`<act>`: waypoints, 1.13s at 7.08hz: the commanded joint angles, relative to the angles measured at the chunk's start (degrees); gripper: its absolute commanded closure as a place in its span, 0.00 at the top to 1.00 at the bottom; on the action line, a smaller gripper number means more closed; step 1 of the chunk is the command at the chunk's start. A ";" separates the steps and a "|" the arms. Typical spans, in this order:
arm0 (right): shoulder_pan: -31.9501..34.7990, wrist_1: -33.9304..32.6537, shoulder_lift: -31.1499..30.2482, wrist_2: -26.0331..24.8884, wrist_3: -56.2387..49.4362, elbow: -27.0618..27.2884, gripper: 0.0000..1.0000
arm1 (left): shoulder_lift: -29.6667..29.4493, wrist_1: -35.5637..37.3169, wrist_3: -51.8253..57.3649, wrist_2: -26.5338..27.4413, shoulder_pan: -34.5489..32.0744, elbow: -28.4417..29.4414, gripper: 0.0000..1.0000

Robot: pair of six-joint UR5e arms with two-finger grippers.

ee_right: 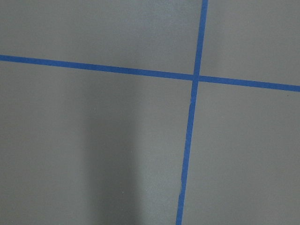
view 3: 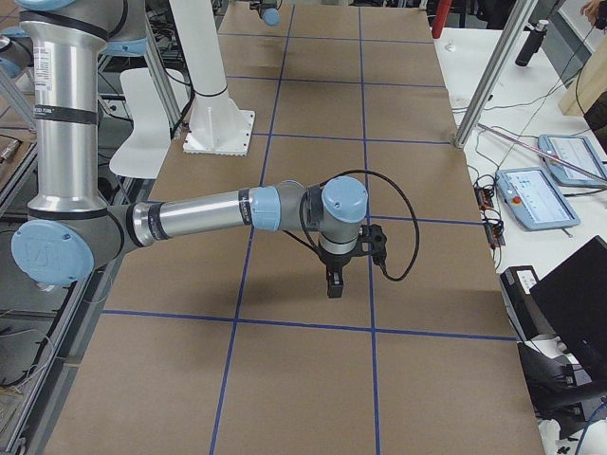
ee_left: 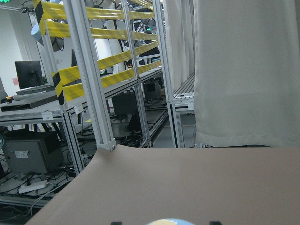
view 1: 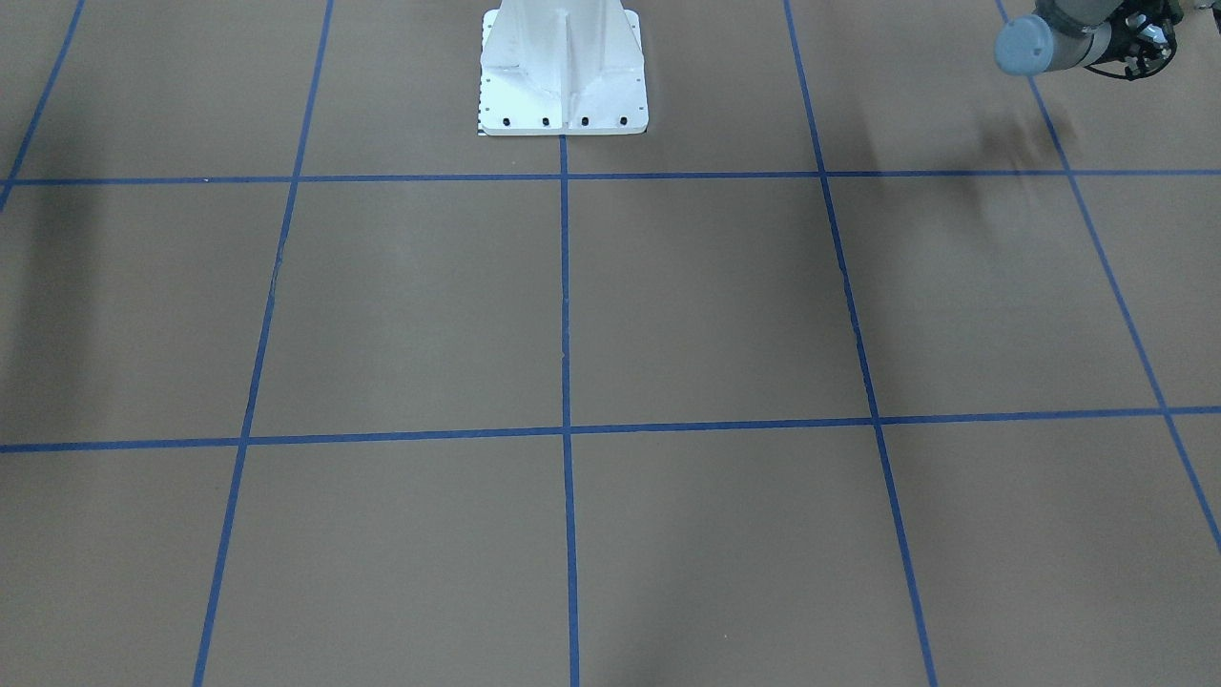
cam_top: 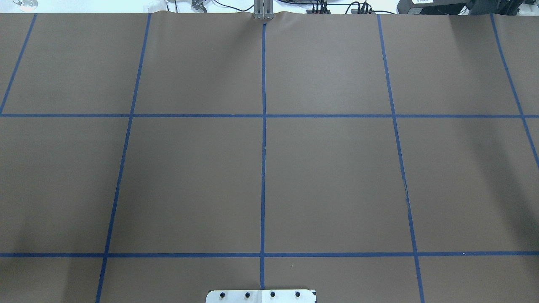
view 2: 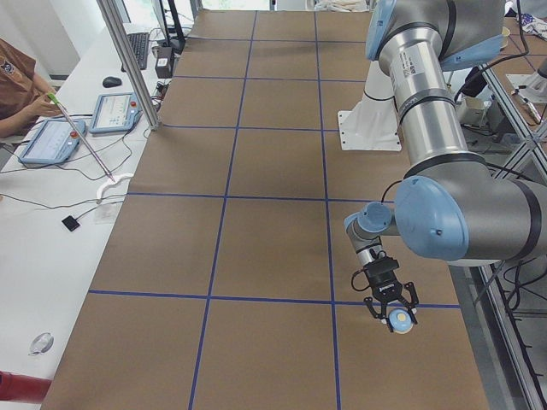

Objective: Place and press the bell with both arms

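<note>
I see the left jaws closed round the bell (view 2: 399, 320), held over the desk (view 2: 256, 171) at the robot's L end (I'd move it further out over the desk next). The right arm (view 3: 199, 216) hangs far off, R end; can't tell if the right jaws are open.

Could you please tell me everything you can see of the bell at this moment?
The bell is small and round, light blue with a cream centre turned toward the left-side camera. It sits between the fingers of the left gripper, apparently held above the brown table near its left end, not resting on it. The left wrist view shows only a pale blue-and-cream sliver at its bottom edge. Finer detail is too small to tell.
</note>
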 commanded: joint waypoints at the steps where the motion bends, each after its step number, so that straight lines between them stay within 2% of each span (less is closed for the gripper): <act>1: 0.00 0.00 0.01 -0.09 0.13 -0.34 1.00 | -0.42 1.72 11.10 8.51 -7.49 -2.91 0.00; 4: 0.00 0.00 0.09 -0.09 0.13 -0.43 1.00 | -12.33 4.88 31.13 23.03 -26.47 -3.28 0.00; 6: -0.09 0.00 0.09 -0.09 0.13 -0.51 1.00 | -24.09 7.69 44.32 30.52 -37.74 -0.93 0.00; 7: -0.09 0.00 0.01 -0.09 0.13 -0.51 1.00 | -29.03 7.61 52.47 34.03 -41.44 0.14 0.00; 8: 0.00 -0.09 -0.08 0.00 0.13 -0.51 1.00 | -32.03 7.44 60.04 34.85 -43.13 0.15 0.00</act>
